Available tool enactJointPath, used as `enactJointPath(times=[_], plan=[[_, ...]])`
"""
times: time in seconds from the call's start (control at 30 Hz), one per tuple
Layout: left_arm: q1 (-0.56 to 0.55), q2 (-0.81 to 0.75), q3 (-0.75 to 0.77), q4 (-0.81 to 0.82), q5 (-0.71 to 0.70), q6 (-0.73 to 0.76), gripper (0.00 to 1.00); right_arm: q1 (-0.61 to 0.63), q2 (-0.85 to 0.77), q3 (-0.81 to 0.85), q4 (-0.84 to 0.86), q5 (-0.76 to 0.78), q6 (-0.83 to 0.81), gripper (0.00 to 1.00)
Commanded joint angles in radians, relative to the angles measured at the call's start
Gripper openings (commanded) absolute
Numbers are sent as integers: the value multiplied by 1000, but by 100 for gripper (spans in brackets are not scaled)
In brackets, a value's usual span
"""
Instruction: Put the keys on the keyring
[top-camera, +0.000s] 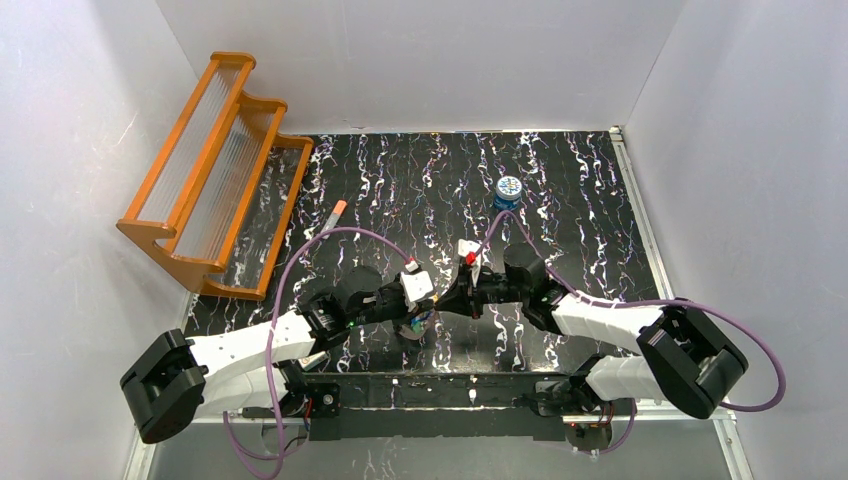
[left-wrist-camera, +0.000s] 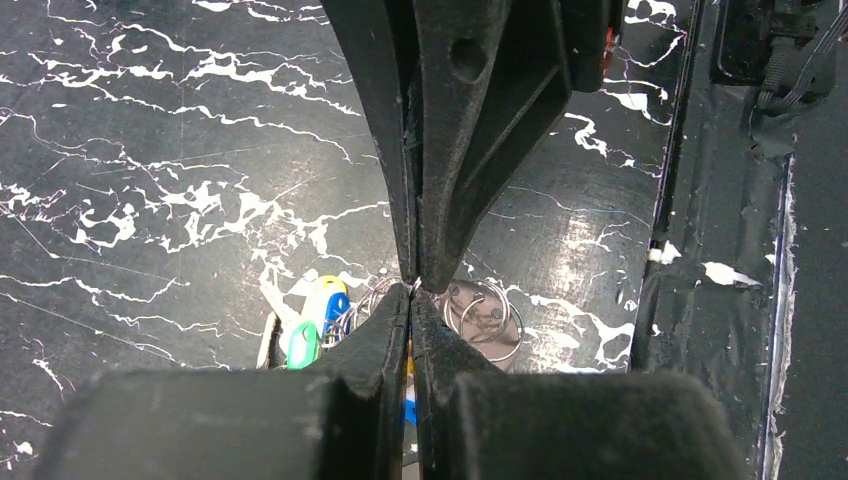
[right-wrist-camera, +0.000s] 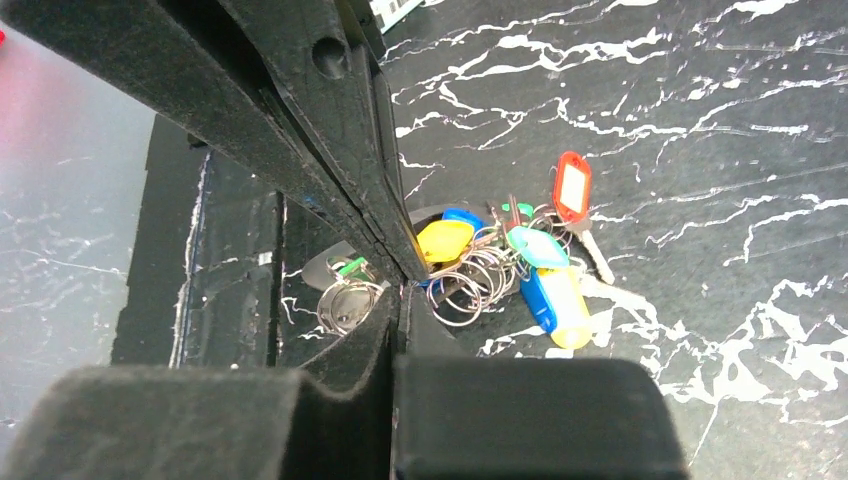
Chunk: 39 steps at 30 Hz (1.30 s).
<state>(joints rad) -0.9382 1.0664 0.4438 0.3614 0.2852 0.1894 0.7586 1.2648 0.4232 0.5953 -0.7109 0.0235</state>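
The keys (right-wrist-camera: 530, 265) lie in a heap on the black marbled table, with yellow, red, teal and blue plastic heads and several thin metal rings (right-wrist-camera: 470, 285). They also show in the left wrist view (left-wrist-camera: 318, 312) and under the arms in the top view (top-camera: 418, 326). My left gripper (left-wrist-camera: 413, 288) and right gripper (right-wrist-camera: 400, 290) are both shut. Their tips meet just above the heap and pinch a thin metal ring between them; they also meet in the top view, left gripper (top-camera: 437, 305) and right gripper (top-camera: 452, 300). A thin pale band (left-wrist-camera: 268, 340) beside the keys may be the keyring; the rest is hidden.
A small round blue tin (top-camera: 509, 189) stands at the back right. An orange-tipped white tube (top-camera: 334, 215) lies at the back left beside a tiered wooden rack (top-camera: 215, 170). The black base rail (top-camera: 440, 390) runs just in front of the keys at the near edge.
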Motion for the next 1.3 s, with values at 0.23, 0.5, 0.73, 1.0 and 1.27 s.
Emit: enactJointPath(times=[0.23,0.5,0.73,1.0,1.27], plan=[[-5,-95,-34,33,-32,-23,21,-5,-41,-64,200,19,1,1],[-6,-259,-170,169,-47,-45,34,-5,-56,-205,507,-15,32,1],[-5,-285,-235,266,77,-39,33,-5,-33,-218,632,-103,48,1],[-5,-235,-223,304,149,-35,20,-5,-1,-203,691,-158,86,1],[-5,-189,-223,306,161,-22,6,-5,-9,-198,692,-162,98,1]])
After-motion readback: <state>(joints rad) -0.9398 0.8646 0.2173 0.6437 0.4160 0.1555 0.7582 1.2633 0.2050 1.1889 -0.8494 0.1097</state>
